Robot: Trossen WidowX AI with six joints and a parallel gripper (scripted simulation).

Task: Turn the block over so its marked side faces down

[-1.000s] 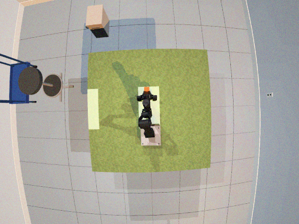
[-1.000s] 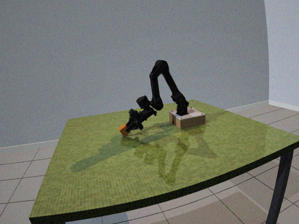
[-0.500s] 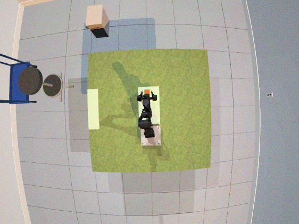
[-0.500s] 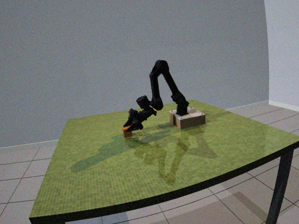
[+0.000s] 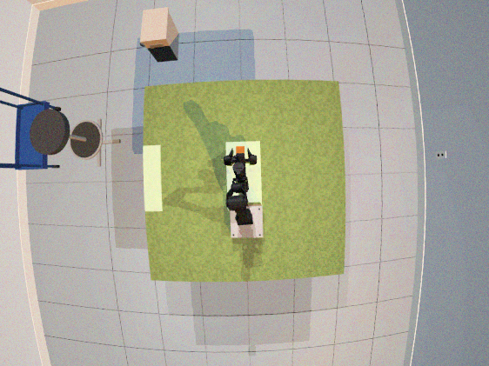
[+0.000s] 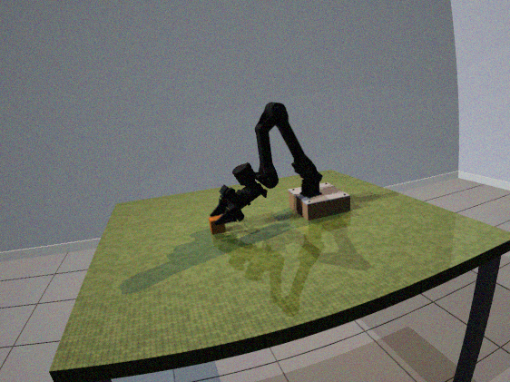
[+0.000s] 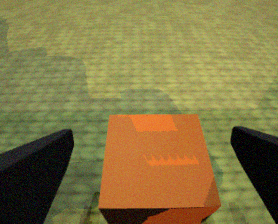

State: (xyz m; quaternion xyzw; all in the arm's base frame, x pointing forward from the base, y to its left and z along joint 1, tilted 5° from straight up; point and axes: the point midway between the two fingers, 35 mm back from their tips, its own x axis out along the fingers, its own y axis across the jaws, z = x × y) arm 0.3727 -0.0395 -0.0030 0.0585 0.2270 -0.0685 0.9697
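The orange block (image 5: 240, 149) (image 6: 217, 227) (image 7: 155, 175) rests upright and looks level on the green table (image 5: 300, 236) (image 6: 181, 328). Its upper face and a strip of the side toward the arm show in the wrist view. Brighter orange patches there look like light between shadows. No distinct mark is visible on the faces in view, and the underside is hidden. My gripper (image 5: 240, 151) (image 6: 215, 219) (image 7: 153, 136) is open and low, tilted down toward the block. One finger stands on each side of the block, with a gap to each in the wrist view.
The arm's base box (image 5: 257, 222) (image 6: 328, 207) stands on the table behind the gripper. Shadows of the arm fall across the table. A blue chair (image 5: 25, 136) and a pale box (image 5: 157, 26) are off the table, beyond its edges.
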